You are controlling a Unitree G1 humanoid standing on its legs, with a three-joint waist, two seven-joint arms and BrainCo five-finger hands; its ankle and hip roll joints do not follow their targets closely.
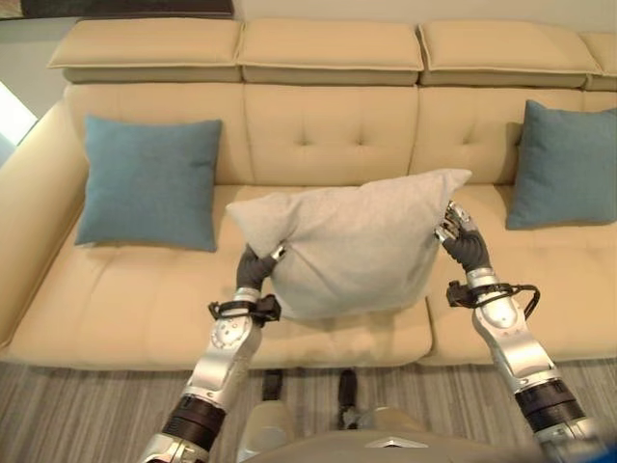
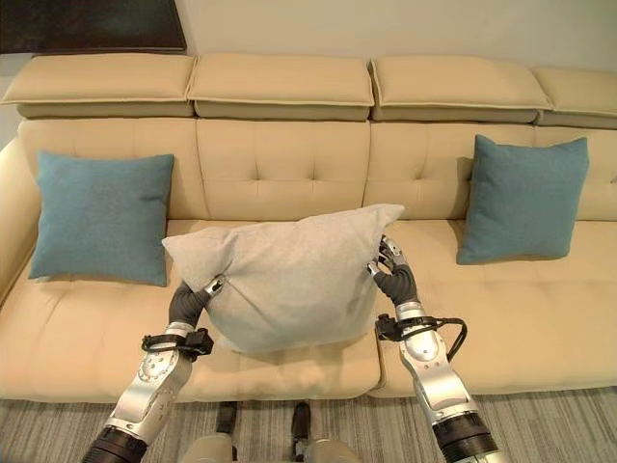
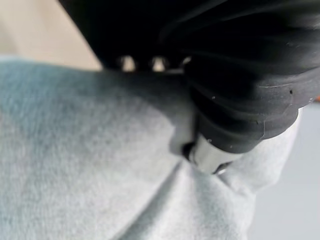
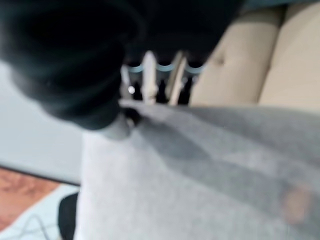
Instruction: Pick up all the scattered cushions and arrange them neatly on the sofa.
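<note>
A light grey cushion [image 1: 352, 241] hangs just above the middle seat of the beige sofa [image 1: 125, 299], held between both hands. My left hand [image 1: 255, 268] grips its lower left side; in the left wrist view the thumb [image 3: 207, 155] presses into the grey cloth [image 3: 75, 165]. My right hand [image 1: 463, 241] clasps the cushion's right edge below its upper corner, with the fingers [image 4: 150, 75] curled over the cloth [image 4: 200, 175]. One blue cushion [image 1: 149, 181] leans upright against the left backrest. Another blue cushion [image 1: 564, 166] leans against the right backrest.
The sofa's raised headrests [image 1: 328, 48] run along the back. A grey striped carpet [image 1: 96, 386] lies in front of the sofa's seat edge. Bare seat shows between the grey cushion and each blue one.
</note>
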